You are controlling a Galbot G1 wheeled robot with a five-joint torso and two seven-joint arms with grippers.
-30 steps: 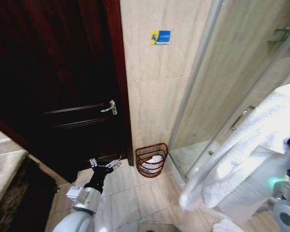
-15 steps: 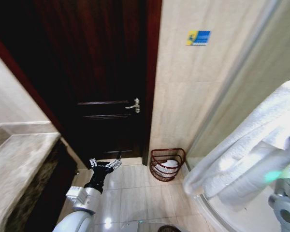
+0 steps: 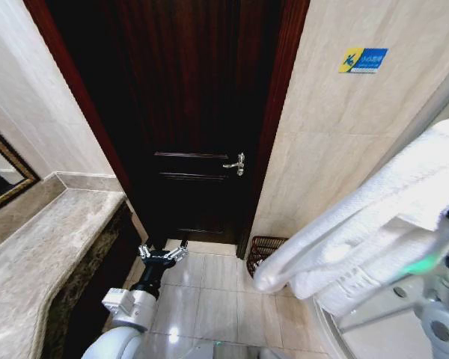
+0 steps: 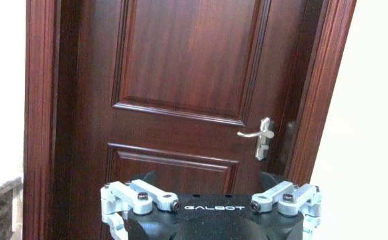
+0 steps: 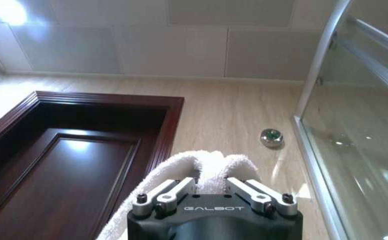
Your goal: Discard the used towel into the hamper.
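Note:
The white towel hangs in a thick folded bundle across the right of the head view. My right gripper is shut on it, and a fold of the towel bulges up between the fingers. The hamper, a dark reddish-brown slatted basket, stands on the floor by the door frame, partly hidden behind the towel's lower end. My left gripper is held low in front of the door, open and holding nothing; in the left wrist view the left gripper faces the door panel.
A dark wooden door with a silver handle stands straight ahead. A marble counter and a mirror frame are on the left. Beige floor tiles lie between counter and hamper. Shower glass is beside the right arm.
The whole head view has swung, so the camera moved: the door came into the middle, more of the counter came into view at the left, the hamper slid right behind the towel. Both grippers are as before.

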